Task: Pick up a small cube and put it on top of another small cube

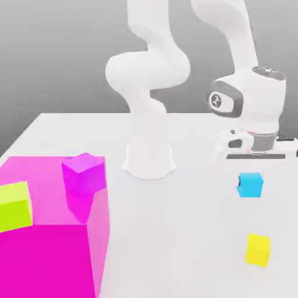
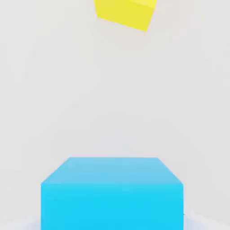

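Cyan small cube [image 1: 251, 184] hung below the gripper [image 1: 254, 169] at the exterior view's right — jaws fully closed on it, lifted off the white table [image 1: 174, 233] — with the small yellow cube [image 1: 258, 249] nearer, apart.

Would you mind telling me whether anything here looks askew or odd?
Only one thing: the small yellow cube sits turned at an angle to the cyan cube. Nothing looks spilled or damaged.

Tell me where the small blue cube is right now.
On the exterior view's right, the blue cube sits just below the tool, with the small yellow cube nearer the camera.
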{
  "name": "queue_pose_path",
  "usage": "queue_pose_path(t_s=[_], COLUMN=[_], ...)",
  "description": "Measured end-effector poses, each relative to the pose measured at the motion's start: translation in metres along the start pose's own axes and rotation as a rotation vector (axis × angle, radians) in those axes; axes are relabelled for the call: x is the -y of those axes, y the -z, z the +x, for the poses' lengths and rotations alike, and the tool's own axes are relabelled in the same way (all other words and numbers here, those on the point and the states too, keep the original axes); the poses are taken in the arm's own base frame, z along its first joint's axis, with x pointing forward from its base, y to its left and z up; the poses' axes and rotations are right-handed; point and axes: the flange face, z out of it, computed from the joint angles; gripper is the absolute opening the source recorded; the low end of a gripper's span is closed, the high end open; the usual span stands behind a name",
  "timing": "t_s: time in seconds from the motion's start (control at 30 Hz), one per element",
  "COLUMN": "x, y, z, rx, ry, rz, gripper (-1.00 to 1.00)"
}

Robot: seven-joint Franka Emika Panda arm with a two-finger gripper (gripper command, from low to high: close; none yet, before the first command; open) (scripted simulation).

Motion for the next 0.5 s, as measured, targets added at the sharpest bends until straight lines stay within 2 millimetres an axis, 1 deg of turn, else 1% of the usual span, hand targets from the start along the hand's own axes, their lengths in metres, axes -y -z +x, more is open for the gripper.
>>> queue_pose_path(t_s=[0.07, 0.2, 0.27, 0.37, 0.4, 0.5], x=[0.022, 0.055, 0.062, 0.064, 0.063, 0.063], y=[0.009, 0.026, 0.013, -0.022, -0.031, -0.031], z=[0.021, 0.081, 0.088, 0.09, 0.09, 0.09], rx=[0.0, -0.018, -0.023, -0.025, -0.025, -0.025], ry=[0.029, 0.064, 0.081, 0.088, 0.089, 0.089], rz=[0.001, -0.003, -0.004, -0.005, -0.006, -0.005], gripper=[-1.0, -1.0, -1.0, -1.0, 1.0, 1.0])
